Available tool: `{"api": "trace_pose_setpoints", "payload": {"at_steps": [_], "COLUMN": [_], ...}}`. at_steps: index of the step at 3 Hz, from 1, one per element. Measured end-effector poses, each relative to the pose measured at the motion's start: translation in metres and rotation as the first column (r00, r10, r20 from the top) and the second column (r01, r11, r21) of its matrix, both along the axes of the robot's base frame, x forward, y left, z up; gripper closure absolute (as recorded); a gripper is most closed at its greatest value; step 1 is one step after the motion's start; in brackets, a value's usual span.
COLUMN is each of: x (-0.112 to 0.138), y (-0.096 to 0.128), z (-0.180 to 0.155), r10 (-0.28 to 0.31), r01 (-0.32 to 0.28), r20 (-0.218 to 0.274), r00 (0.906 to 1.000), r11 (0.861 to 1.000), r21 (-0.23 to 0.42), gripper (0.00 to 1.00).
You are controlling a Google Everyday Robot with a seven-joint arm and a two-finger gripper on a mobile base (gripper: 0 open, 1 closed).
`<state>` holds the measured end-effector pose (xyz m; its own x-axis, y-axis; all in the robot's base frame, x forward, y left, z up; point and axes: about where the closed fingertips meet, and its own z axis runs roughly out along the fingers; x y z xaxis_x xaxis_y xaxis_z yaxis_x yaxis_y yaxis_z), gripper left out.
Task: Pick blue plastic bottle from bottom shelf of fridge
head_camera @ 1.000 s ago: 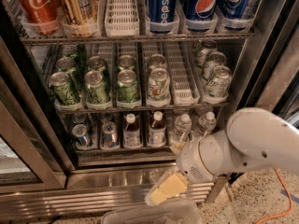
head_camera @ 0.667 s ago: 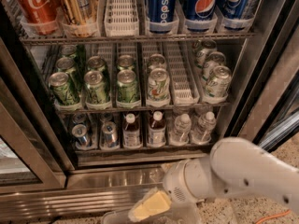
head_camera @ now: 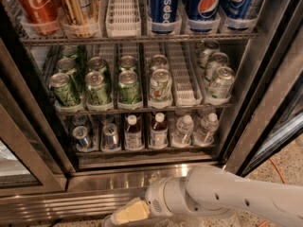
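Currently: white arm [head_camera: 236, 197] enters from lower right; gripper [head_camera: 130, 213] low before the fridge [head_camera: 142, 181] base panel, jaws open. Lower and further left than 0.7 s ago. The blue plastic bottle [head_camera: 158, 131] stands untouched on the bottom shelf [head_camera: 142, 151], beside 1 like bottle [head_camera: 134, 134]. Speckled floor [head_camera: 289, 167] at right.

Speckled floor [head_camera: 294, 157] with an orange cable [head_camera: 278, 170] at right.

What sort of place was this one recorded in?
Probably a break room or shop corner: a glass-door drinks fridge stocked with Pepsi cans, green cans and small bottles, on a speckled floor. The gripper hangs low in front of it.
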<state>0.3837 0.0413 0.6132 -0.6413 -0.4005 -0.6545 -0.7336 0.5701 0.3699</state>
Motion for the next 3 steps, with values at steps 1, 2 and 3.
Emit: {"api": "trace_pose_setpoints", "payload": {"at_steps": [1,2,3], "x": [0.034,0.059,0.062], "y": [0.0,-0.016,-0.019], "z": [-0.026,-0.038,-0.039], "r10": [-0.119,-0.195,-0.207], "r01": [0.119,0.195,0.207], "r20": [0.009,0.026,0.03], "r00": [0.9928,0.9804,0.9778], "r11": [0.993,0.981,0.978], "r21": [0.026,0.015,0.012], "gripper": [0.0,0.0,0.0]}}
